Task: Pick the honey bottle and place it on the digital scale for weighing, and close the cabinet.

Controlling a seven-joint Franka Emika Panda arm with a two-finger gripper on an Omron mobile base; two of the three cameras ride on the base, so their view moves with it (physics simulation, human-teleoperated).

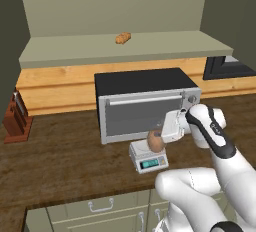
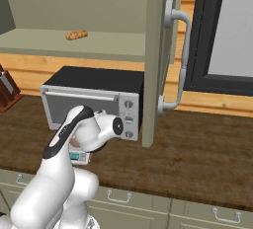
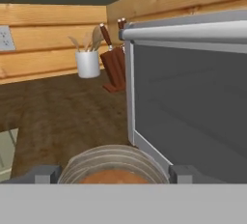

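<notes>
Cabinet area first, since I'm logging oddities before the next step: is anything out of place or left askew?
The cabinet door stands open over the counter. A bread-like lump lies loose on its shelf. The gripper holds the honey bottle tilted over the digital scale.

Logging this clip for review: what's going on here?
The arm's gripper holds the honey bottle between its fingers right over the digital scale, in front of the toaster oven. The cabinet door is open, so closing it is not yet done.
</notes>
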